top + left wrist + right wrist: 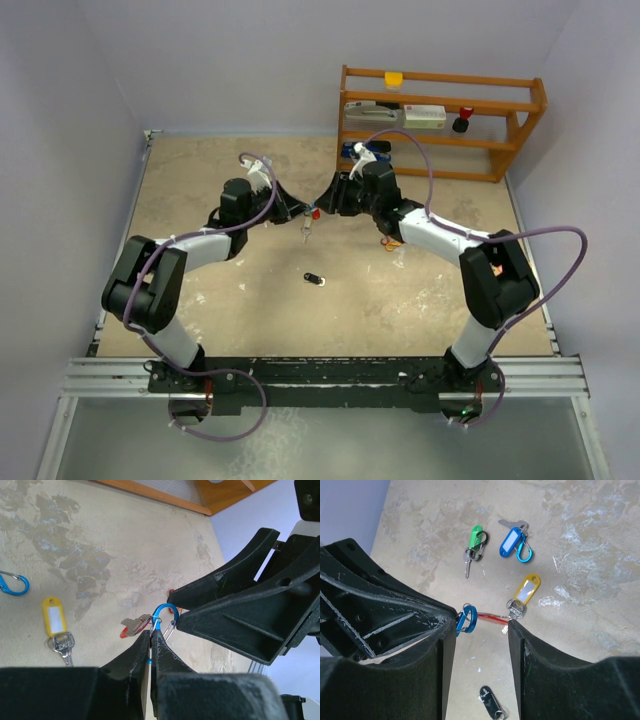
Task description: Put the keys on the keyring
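My left gripper is shut on a blue carabiner keyring, held above the table. A red-headed key hangs by its small ring from that carabiner. My right gripper stands open just opposite, its fingertips either side of the red key, with nothing gripped. The two grippers meet at mid-table. On the table lie a yellow-tagged key, a blue-tagged key with a blue clip, a green-tagged key and a black-tagged key.
A wooden shelf with small items stands at the back right. The blue clip lies on the table left of the yellow tag. The black tag lies in front of the grippers. Walls close the table on both sides.
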You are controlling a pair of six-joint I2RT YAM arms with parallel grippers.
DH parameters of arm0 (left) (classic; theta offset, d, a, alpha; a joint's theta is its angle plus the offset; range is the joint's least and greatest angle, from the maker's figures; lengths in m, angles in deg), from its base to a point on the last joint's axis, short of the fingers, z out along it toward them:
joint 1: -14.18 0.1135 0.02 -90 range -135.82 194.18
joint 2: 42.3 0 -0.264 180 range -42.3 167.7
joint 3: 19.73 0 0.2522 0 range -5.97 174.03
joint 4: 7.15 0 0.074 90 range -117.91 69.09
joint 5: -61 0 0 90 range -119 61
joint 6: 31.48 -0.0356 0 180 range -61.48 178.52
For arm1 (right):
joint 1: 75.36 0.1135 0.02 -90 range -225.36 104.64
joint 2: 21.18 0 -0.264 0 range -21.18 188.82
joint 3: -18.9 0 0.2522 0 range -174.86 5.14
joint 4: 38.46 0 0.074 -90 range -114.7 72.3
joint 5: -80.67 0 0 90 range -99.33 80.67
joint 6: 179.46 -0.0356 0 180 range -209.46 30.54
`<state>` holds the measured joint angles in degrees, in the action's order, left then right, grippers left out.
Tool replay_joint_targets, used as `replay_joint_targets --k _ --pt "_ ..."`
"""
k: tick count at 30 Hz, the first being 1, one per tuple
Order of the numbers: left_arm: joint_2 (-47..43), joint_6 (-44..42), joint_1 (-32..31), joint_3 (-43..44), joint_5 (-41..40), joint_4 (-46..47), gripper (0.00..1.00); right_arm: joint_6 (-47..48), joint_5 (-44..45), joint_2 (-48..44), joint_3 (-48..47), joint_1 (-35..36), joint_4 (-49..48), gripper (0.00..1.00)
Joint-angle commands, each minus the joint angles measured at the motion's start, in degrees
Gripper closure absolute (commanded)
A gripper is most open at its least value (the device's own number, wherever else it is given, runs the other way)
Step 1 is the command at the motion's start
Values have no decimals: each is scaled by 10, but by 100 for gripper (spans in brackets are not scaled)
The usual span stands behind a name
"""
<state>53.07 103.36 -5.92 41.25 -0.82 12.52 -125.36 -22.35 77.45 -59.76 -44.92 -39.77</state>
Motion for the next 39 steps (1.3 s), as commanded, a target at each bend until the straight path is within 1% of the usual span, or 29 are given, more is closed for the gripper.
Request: replay_joint_targets --k 1,6,9,15,19,24,27,29,30,31,32,36,39 --pt "-24 -16 -8 0 17 40 100 -13 -9 1 -4 -4 -34 52" --pt "-26 -19 -10 0 19 41 100 -15 -14 4 -4 -4 -36 54" --pt "-28 -19 -11 1 19 42 100 -17 -18 6 -4 -4 -37 59" --pt "-27 -20 -11 0 18 44 100 -21 -24 6 2 -4 -42 66" --pt "-29 -21 -12 -1 20 45 100 -22 -27 5 4 -4 -45 76" --pt "-33 -24 -12 -3 21 47 100 -25 -34 6 3 -5 -47 78" --pt "-35 -23 -12 -3 23 50 100 -26 -38 7 4 -5 -48 81" --pt "-34 -22 -12 -4 23 52 100 -26 -39 8 5 -5 -50 85" --pt "-34 -23 -12 -4 23 52 100 -26 -38 7 6 -5 -51 89" --pt "-34 -22 -12 -4 23 52 98 -27 -34 6 7 -5 -53 95" --pt "-35 -21 -12 -5 22 52 93 -28 -28 4 11 -5 -54 100" --pt "-42 -23 -12 -5 14 46 72 -28 -7 -3 19 -10 -50 100" --pt "-52 -24 -12 -7 6 41 65 -25 5 -9 25 -16 -48 100"
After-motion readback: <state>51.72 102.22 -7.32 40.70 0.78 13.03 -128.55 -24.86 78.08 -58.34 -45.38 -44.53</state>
